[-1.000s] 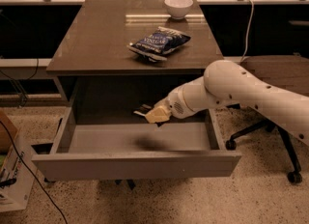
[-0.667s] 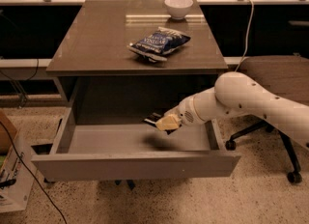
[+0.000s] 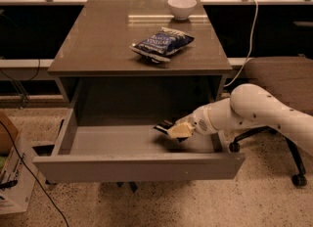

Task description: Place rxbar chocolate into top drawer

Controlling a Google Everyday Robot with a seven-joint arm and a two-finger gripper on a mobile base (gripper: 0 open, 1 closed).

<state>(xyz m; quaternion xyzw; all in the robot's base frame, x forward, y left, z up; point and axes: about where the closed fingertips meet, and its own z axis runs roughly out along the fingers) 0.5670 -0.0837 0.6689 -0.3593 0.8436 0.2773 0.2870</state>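
The top drawer is pulled wide open below the grey table top; its floor shows bare on the left. My gripper reaches in from the right, low inside the drawer's right half. It is opening to let go of the rxbar chocolate, a small flat black bar that sticks out to the left of the pale fingertips, just above the drawer floor.
On the table top lie a crinkly blue chip bag and, at the back, a white bowl. A chair stands to the right behind my arm. A cardboard box and cables sit on the floor at left.
My gripper with the bar has moved right and lower, deeper into the drawer's right half, close to its floor.
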